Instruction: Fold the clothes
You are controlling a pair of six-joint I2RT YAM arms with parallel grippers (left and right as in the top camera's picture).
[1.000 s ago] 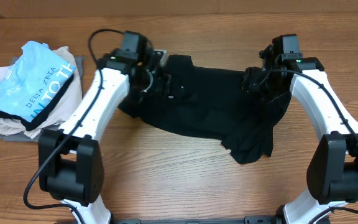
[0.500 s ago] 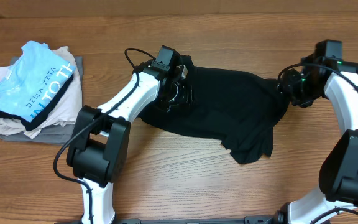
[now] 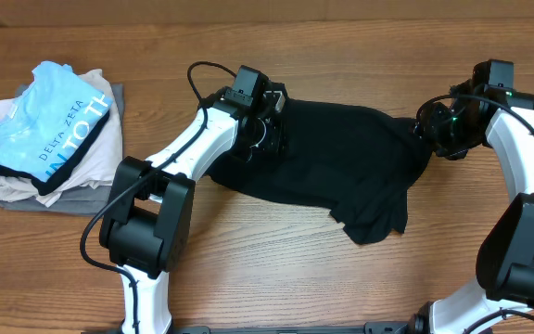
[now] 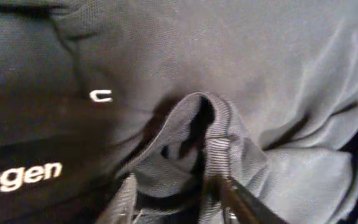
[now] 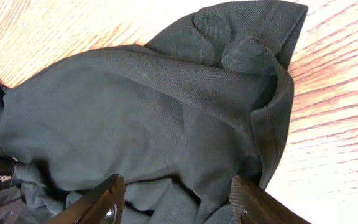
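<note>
The black shirt (image 3: 341,158) lies crumpled and spread across the middle of the table. My left gripper (image 3: 269,119) is down on its upper left part. In the left wrist view its jaws (image 4: 179,202) stand partly open around a raised fold of ribbed fabric (image 4: 213,134), with small white print (image 4: 20,177) to the left. My right gripper (image 3: 426,132) sits at the shirt's right edge. In the right wrist view its jaws (image 5: 179,199) stand partly open over slack cloth (image 5: 135,106), beside a sleeve hem (image 5: 272,124).
A pile of folded garments, topped by a light-blue shirt with white lettering (image 3: 44,130), sits at the table's left end. Bare wood (image 3: 248,250) stretches in front of the black shirt, and a flap of it (image 3: 374,223) hangs toward the near side.
Both arms shifted right along the shirt's far edge a second ago. The left jaws then narrowed around the fabric fold. Little has moved in the last half second.
</note>
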